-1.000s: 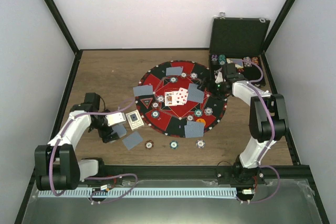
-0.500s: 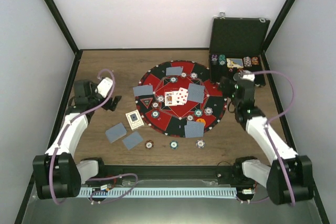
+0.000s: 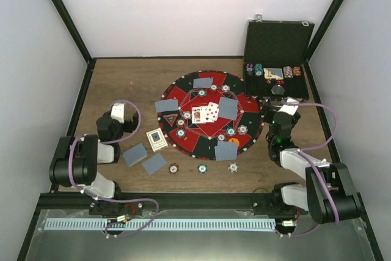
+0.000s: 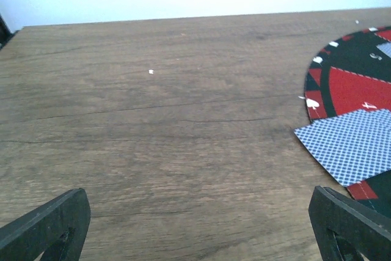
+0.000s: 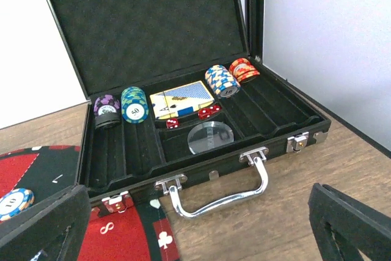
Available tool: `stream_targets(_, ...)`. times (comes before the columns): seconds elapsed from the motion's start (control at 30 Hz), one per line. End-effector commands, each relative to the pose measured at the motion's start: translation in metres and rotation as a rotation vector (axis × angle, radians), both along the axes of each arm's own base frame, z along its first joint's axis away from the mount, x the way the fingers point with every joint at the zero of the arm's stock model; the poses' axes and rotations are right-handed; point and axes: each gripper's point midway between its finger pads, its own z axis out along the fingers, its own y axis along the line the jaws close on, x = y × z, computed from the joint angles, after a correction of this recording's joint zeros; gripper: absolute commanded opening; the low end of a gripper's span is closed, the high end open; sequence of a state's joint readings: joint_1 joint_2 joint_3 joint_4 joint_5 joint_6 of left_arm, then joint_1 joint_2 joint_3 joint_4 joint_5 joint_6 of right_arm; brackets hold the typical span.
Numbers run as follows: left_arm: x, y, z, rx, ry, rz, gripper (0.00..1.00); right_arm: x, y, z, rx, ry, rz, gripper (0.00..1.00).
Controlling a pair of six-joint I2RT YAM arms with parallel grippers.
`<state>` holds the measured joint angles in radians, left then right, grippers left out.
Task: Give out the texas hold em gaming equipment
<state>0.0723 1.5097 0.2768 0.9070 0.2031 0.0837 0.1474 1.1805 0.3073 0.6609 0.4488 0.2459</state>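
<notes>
Grey-blue-backed cards lie on the mat and two lie off it at the front left. Face-up cards sit at the mat's centre, with a black triangular marker and an orange button nearby. Three striped chips lie in a row in front of the mat. My left gripper is wide open and empty over bare wood, left of one card. My right gripper is wide open and empty, facing the case.
The round red-and-black mat fills the table's middle. The open black case stands at the back right, holding chip stacks, a card deck, red dice and a clear disc. A boxed deck lies at the mat's left edge.
Both arms have raised their grippers. The left gripper left the cards at the front left; the right gripper moved to the right.
</notes>
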Motion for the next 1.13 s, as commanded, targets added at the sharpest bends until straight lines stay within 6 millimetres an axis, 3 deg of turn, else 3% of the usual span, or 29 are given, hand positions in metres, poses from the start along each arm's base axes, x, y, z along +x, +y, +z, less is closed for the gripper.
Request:
stream_targets(0.0, 0.003, 0.008, 0.057, -0.031, -0.288, 0.057, 1.00, 0.001, -0.008, 0.012, -0.028, -0.123, -0.039, 1.00)
stream_targets(0.13, -0.002, 0.008, 0.058, -0.030, -0.304, 0.064, 1.00, 0.003, 0.007, 0.009, -0.108, -0.168, 0.074, 1.00)
stream_targets(0.3, 0.015, 0.016, 0.048, -0.028, -0.224, 0.110, 1.00, 0.013, 0.035, -0.008, -0.182, -0.176, 0.283, 1.00)
stream_targets(0.4, 0.014, 0.015, 0.049, -0.029, -0.228, 0.110, 1.00, 0.025, 0.025, -0.016, -0.124, -0.125, 0.275, 1.00)
stream_targets(1.1, 0.014, 0.016, 0.049, -0.028, -0.229, 0.111, 1.00, 0.024, 0.025, -0.013, -0.124, -0.137, 0.285, 1.00)
